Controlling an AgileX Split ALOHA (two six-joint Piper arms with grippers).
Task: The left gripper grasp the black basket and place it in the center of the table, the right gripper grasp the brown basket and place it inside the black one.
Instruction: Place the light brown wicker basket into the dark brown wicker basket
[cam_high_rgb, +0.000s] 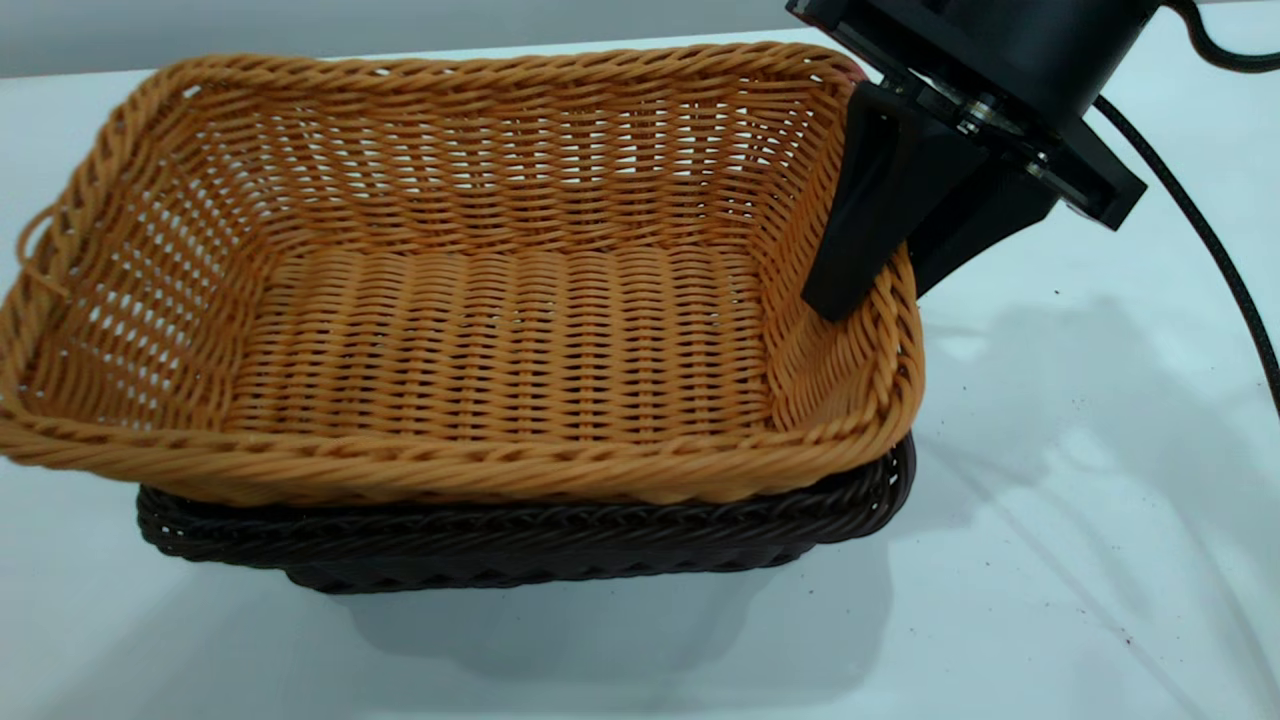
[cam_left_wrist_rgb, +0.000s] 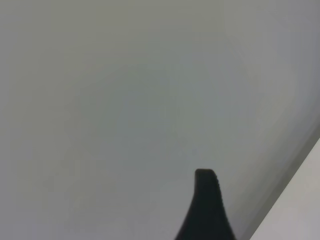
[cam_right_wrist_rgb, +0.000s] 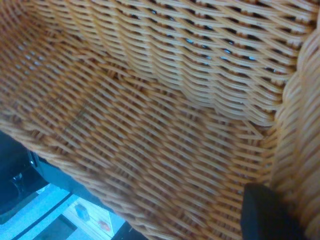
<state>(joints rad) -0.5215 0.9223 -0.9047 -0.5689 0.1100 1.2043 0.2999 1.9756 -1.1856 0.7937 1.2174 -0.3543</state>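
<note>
Exterior view: right tool (cam_high_rgb: 885, 265) clamps brown basket's (cam_high_rgb: 480, 300) right rim, basket nested in black basket (cam_high_rgb: 560, 545).

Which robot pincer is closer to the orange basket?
The right. The right pincer grips the orange basket at its right rim, one finger inside. The left pincer is away from it, facing only a blank surface.
</note>
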